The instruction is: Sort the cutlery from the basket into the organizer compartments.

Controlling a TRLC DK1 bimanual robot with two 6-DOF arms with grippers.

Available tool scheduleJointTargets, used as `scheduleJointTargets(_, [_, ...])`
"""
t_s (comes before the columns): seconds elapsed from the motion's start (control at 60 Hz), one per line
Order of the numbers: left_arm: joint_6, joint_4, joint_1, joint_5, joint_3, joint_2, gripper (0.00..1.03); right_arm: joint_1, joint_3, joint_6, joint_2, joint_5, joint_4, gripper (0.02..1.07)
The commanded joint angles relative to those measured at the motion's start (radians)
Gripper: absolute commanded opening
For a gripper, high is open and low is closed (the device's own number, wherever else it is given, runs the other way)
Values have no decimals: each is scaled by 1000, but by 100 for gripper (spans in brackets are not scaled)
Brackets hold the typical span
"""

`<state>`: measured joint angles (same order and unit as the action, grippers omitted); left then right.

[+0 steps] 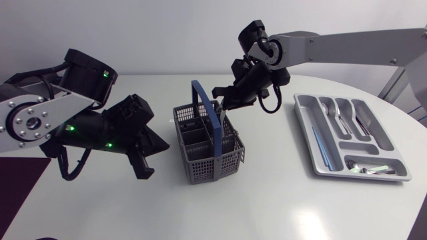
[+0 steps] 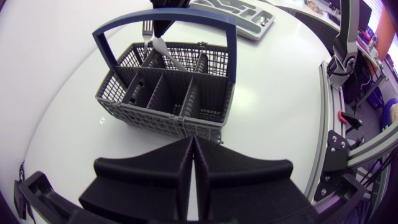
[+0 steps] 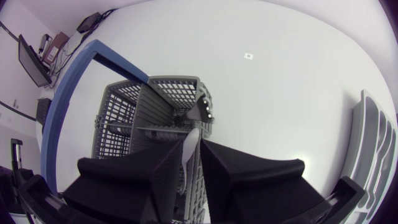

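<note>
Spoon at right pincer (image 3: 193, 146) at basket (image 2: 168, 118), fork tines in both wrist views; left pincer (image 2: 191, 140) closed.

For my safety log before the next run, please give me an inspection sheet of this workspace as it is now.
surface: white table, no spill or damage visible.
job's things: grey basket with blue handle, upright at mid-table; organizer on my right side, with spoons and other cutlery already in it.
clutter: one small square mark on the table near the basket.
hands: left hand shut and empty, short of the basket; right hand at a spoon, whose lower end is inside the basket.
cables: black loop under the left arm; black cable at the right wrist.
surroundings: monitors and other equipment beyond the table.
</note>
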<state>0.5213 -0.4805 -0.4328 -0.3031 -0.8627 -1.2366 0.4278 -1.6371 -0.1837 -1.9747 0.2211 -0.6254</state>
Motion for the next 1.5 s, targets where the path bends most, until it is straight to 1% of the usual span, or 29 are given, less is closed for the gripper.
scheduleJointTargets(0.0, [16,-9,6,-10,22,11,3,-12,29,-26,19,-3,-2,28])
scheduleJointTargets(0.917, [22,-10,12,-13,28,16,3,48,-52,-37,-79,-3,-8,27])
scheduleJointTargets(0.967, [22,-10,12,-13,27,16,3,49,-56,-37,-87,-3,-8,22])
scheduleJointTargets(1.1, [22,-10,12,-13,25,16,3,52,-61,-37,-90,-3,-8,16])
scheduleJointTargets(1.217, [23,-10,14,-13,25,16,3,57,-72,-36,-104,-3,-16,14])
scheduleJointTargets(1.367, [23,-12,16,-13,21,16,3,62,-76,-28,-107,15,-39,8])
scheduleJointTargets(1.483, [22,-15,14,-13,21,17,3,62,-64,-20,-64,27,-59,8])
